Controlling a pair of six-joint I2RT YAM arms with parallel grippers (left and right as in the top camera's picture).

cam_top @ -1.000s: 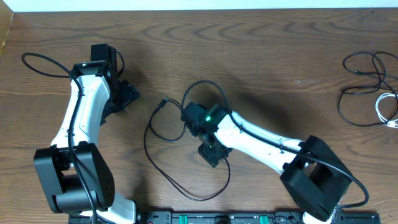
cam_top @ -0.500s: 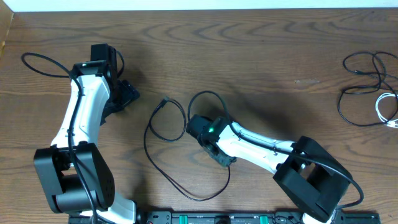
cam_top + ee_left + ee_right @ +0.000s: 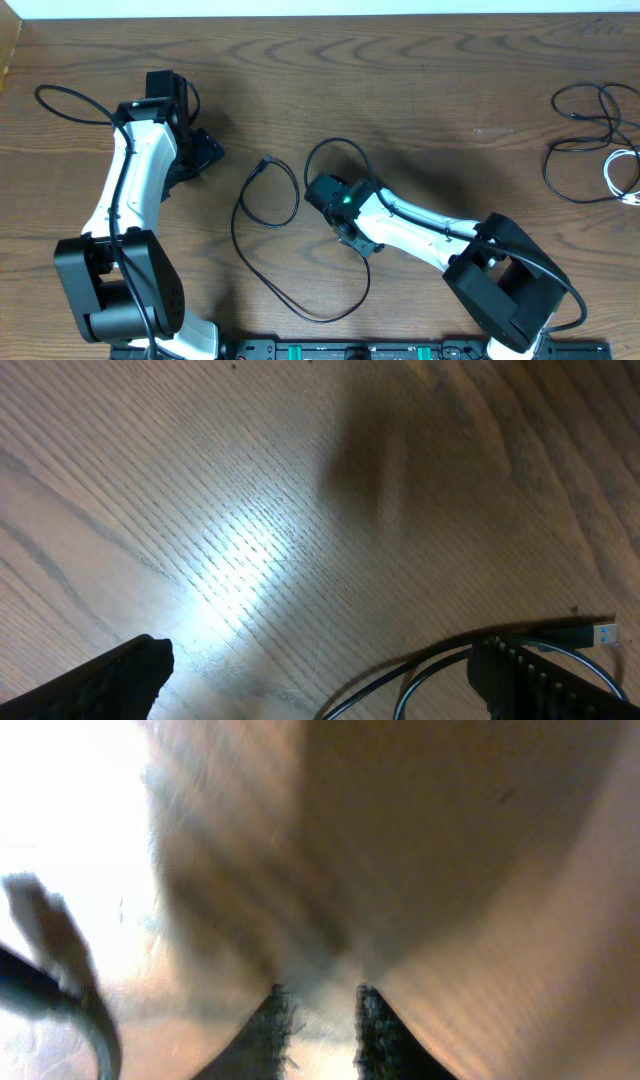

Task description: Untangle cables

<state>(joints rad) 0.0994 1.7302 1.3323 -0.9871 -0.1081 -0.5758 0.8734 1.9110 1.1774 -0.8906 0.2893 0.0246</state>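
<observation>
One black cable lies in a big open loop at mid-table, its plug pointing up-right. My right gripper hovers low over the loop's right end. In the blurred right wrist view the right gripper has its jaws a narrow gap apart with only bare table between them, and the cable passes at far left. My left gripper stands wide open left of the plug. From the left wrist camera, the left gripper is empty, with the cable and its plug by the right finger.
A tangle of black cable and white cable lies at the far right edge. The right arm's own thicker black cable arcs above its wrist. The arms' bases line the front edge.
The right arm has shifted a little to the right and its gripper has turned over the loop's right end. The left arm and the cables have not moved.
</observation>
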